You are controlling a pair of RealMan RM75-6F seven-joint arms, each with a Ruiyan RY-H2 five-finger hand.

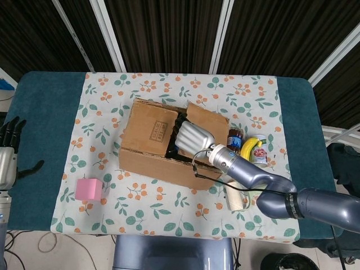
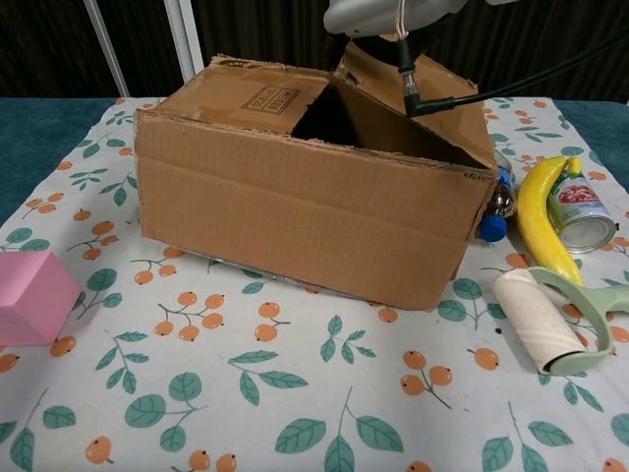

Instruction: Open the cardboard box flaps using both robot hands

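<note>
The brown cardboard box (image 1: 163,157) (image 2: 305,202) stands mid-table on the floral cloth. Its left flap (image 1: 149,128) (image 2: 257,95) lies flat and closed. Its right flap (image 1: 208,119) (image 2: 418,98) is tilted up, leaving a dark opening between the two. My right hand (image 1: 194,135) (image 2: 388,12) is over that opening with its fingers hooked on the raised flap's inner edge; the fingertips are hidden. My left hand (image 1: 8,151) hangs off the table's far left edge, fingers apart, holding nothing.
A pink block (image 1: 89,189) (image 2: 29,295) sits front left of the box. Close against the box's right side lie a bottle (image 1: 234,140) (image 2: 494,214), a banana (image 1: 247,153) (image 2: 539,211), a can (image 1: 261,158) (image 2: 582,208) and a lint roller (image 1: 234,198) (image 2: 539,323).
</note>
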